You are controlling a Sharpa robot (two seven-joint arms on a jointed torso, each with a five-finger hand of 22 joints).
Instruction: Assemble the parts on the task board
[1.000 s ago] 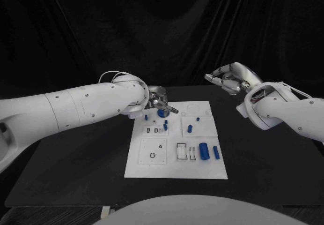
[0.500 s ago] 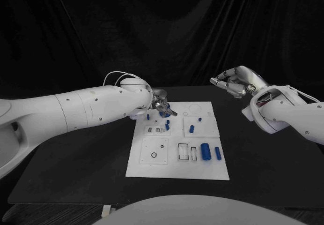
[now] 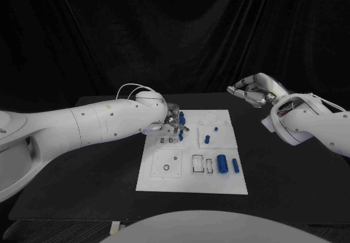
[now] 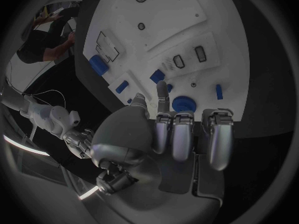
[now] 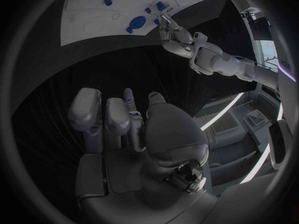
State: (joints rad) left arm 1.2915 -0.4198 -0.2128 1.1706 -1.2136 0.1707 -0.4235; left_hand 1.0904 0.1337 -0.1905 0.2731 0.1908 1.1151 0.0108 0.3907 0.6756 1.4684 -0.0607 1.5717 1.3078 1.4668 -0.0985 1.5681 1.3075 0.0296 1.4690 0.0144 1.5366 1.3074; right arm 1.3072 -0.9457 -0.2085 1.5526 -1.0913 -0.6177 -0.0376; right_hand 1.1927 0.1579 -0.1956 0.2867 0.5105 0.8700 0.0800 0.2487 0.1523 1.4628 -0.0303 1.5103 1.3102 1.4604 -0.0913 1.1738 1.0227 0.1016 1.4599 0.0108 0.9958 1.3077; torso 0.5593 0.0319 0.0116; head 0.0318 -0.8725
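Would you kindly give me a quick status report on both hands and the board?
Left hand over white task board, fingertips at a blue part. Right hand raised off-board, holding nothing. Nothing in the way.

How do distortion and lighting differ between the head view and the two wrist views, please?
Head view: straight edges, the white task board bright against the black table and dark backdrop. Left wrist view: fisheye bends the board's edges behind the left hand. Right wrist view: the same bending, bright light strips curving past the right hand, a dark frame round each circle.
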